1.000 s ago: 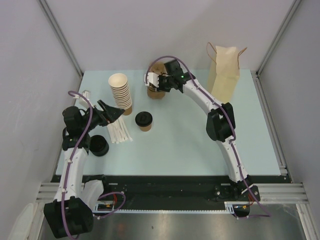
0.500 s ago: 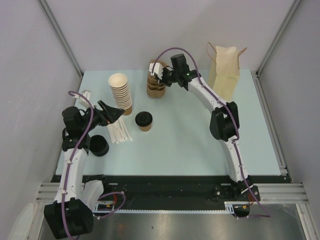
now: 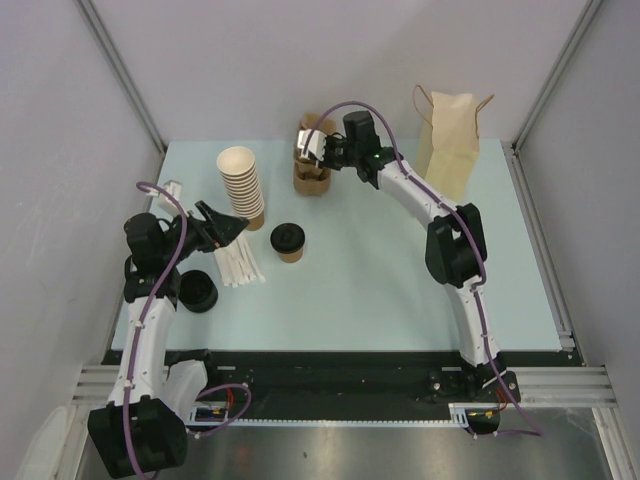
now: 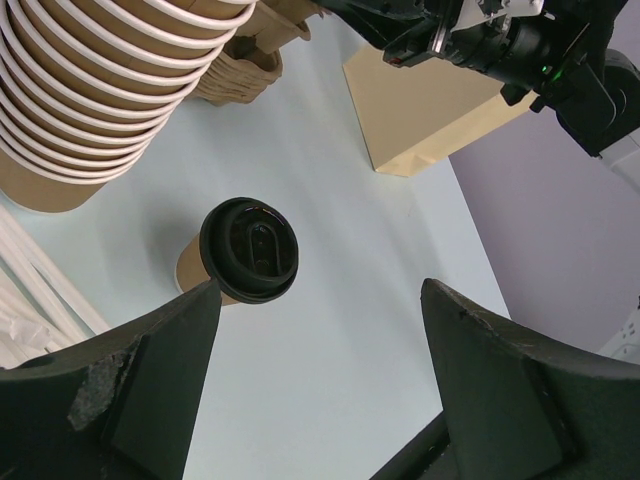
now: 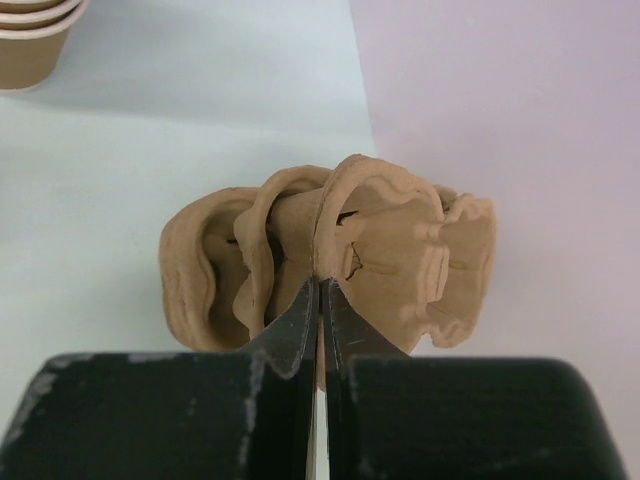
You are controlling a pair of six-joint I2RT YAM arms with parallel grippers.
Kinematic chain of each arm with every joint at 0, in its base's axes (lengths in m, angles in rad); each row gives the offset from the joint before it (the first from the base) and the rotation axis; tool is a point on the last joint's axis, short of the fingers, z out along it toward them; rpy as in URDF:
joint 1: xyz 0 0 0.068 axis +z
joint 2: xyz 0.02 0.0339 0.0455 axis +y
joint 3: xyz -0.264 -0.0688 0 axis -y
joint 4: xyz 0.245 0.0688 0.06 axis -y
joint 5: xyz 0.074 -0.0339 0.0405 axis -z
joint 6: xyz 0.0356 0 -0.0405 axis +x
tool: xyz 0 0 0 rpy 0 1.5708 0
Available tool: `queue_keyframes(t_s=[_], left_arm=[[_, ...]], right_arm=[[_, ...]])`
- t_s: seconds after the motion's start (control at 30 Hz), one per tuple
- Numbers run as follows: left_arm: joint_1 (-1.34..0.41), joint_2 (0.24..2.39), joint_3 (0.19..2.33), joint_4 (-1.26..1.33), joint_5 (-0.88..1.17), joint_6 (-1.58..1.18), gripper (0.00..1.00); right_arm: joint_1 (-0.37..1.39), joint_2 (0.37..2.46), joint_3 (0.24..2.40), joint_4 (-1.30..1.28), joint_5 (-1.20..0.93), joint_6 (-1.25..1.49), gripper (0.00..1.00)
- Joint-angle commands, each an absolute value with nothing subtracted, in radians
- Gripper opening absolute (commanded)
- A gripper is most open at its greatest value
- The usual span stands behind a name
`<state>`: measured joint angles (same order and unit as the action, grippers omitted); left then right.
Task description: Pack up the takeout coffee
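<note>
The takeout coffee point(image 3: 288, 241), a brown cup with a black lid, stands upright left of the table's middle; it also shows in the left wrist view point(image 4: 249, 250). My left gripper point(image 3: 226, 226) is open and empty, left of the cup and apart from it; the cup sits just beyond its left fingertip in the wrist view point(image 4: 320, 300). My right gripper point(image 3: 318, 149) is at the back of the table, shut on the rim of a brown pulp cup carrier point(image 5: 400, 250) and holding it above the stack of carriers point(image 3: 311, 178).
A tall stack of lidless brown cups point(image 3: 242, 185) stands left of the coffee. White wrapped straws point(image 3: 240, 265) and a pile of black lids point(image 3: 199, 291) lie at the left. A brown paper bag point(image 3: 449, 140) stands at the back right.
My right gripper has risen from low on the carrier stack and moved slightly back, lifting a carrier by its rim. The left arm and the coffee have not moved.
</note>
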<state>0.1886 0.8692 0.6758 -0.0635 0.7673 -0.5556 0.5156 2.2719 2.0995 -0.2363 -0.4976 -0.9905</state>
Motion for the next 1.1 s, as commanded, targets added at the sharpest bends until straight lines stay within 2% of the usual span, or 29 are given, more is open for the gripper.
queue_keyframes(t_s=[0.0,0.4,0.8,0.9,1.07], left_arm=[[0.198,0.847,0.718,-0.048,0.782,-0.525,0.87],[0.198,0.841,0.719,-0.055,0.781,-0.515,0.87],[0.198,0.842,0.722,-0.038,0.778,-0.505,0.87],[0.199,0.821,0.753,-0.025,0.767,-0.480,0.86],[0.186,0.882,0.942,-0.051,0.703,-0.382,0.85]], right_arm=[[0.532,2.163,2.034,-0.046,-0.469,-1.054,0.00],[0.566,2.092,1.752,0.340,-0.351,-1.244,0.00],[0.571,2.056,1.539,0.616,-0.339,-1.414,0.00],[0.572,2.056,1.488,0.679,-0.339,-1.430,0.00],[0.578,2.083,1.451,0.787,-0.334,-1.450,0.00]])
